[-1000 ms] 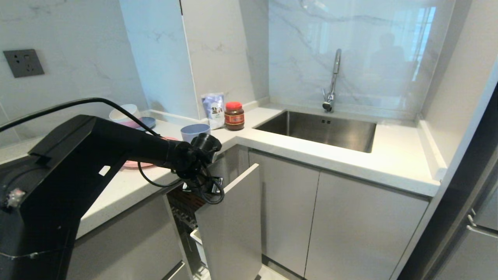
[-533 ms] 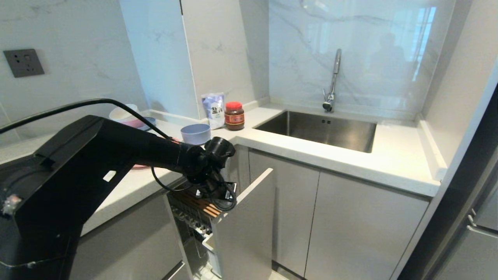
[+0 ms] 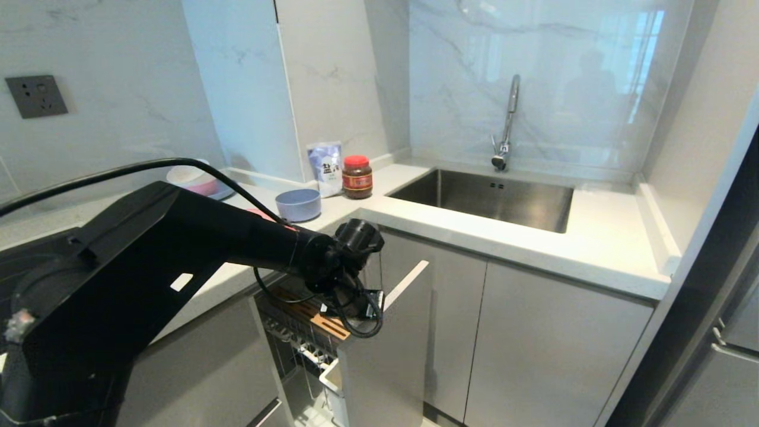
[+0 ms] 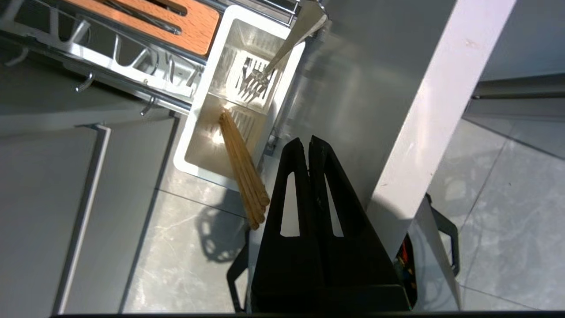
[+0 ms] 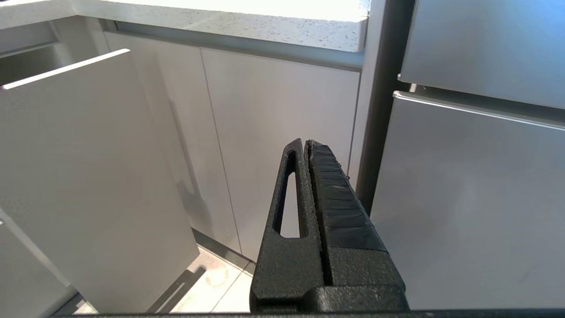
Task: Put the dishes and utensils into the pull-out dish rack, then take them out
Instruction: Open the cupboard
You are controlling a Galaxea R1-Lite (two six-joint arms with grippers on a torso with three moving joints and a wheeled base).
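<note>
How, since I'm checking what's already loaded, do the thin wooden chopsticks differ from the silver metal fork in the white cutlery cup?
The thin light-brown wooden chopsticks are matt, plain straight sticks. The slim silver metal fork is shiny and ends in tines, which point down. The chopsticks sit in one compartment and the fork in the other. They also lean in different directions. Both stand tilted in the white plastic cutlery cup.

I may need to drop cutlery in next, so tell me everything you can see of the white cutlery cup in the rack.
The white cutlery cup is a deep rectangular plastic bin with slotted walls and floor. It hangs at the front end of the pull-out dish rack, just behind the grey front panel. Wooden chopsticks lean in it, ends sticking out over the rim; a metal fork stands tines-down further in.
</note>
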